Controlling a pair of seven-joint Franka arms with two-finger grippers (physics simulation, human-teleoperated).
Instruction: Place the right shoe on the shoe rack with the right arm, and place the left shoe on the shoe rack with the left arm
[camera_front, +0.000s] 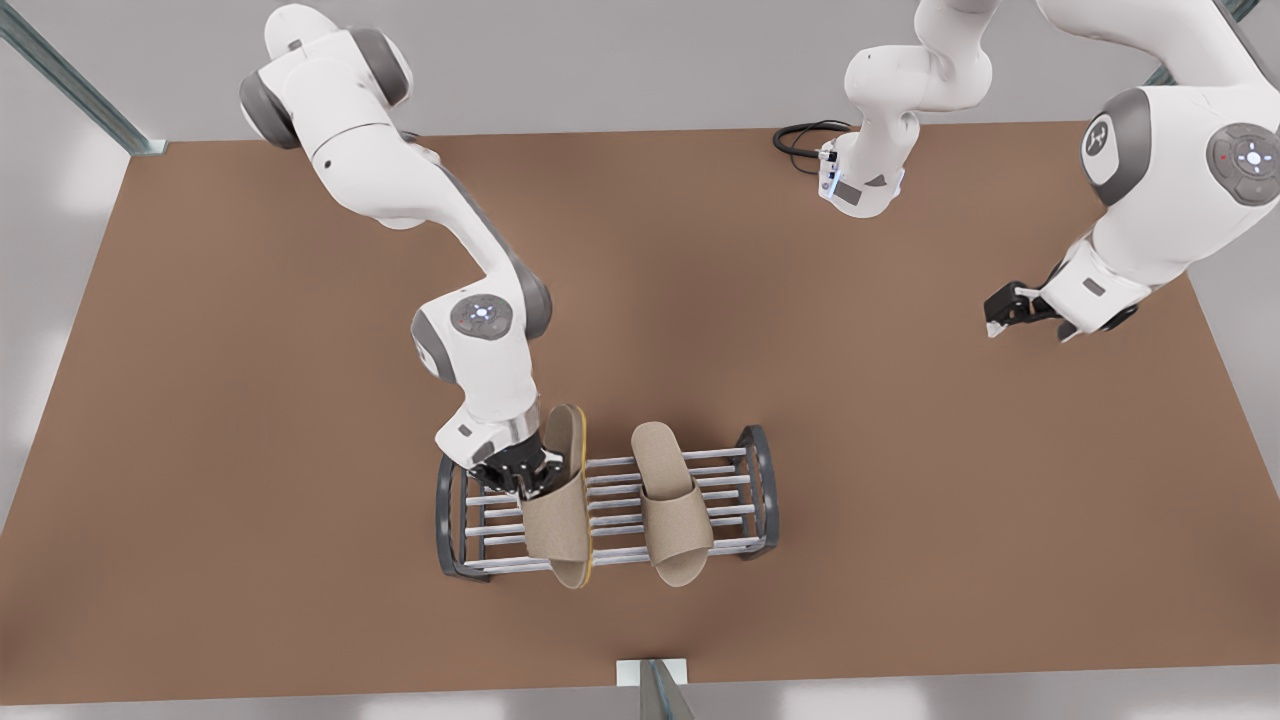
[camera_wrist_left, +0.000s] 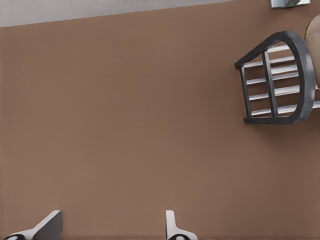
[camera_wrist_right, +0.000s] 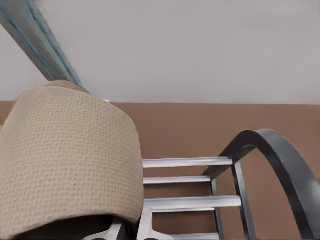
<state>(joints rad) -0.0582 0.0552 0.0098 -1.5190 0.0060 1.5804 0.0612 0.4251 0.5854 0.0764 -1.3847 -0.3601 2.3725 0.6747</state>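
Lengthwise across the shoe rack (camera_front: 752, 480), right pincer (camera_front: 528, 478) grips right shoe (camera_front: 560, 515); left pincer (camera_front: 1003, 318) released.

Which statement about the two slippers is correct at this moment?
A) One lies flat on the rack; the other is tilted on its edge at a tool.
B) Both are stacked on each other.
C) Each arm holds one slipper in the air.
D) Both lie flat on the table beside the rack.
A: one slipper lies flat on the shoe rack, while the other slipper stands tilted on its edge at the right tool; the left tool waits apart, open.
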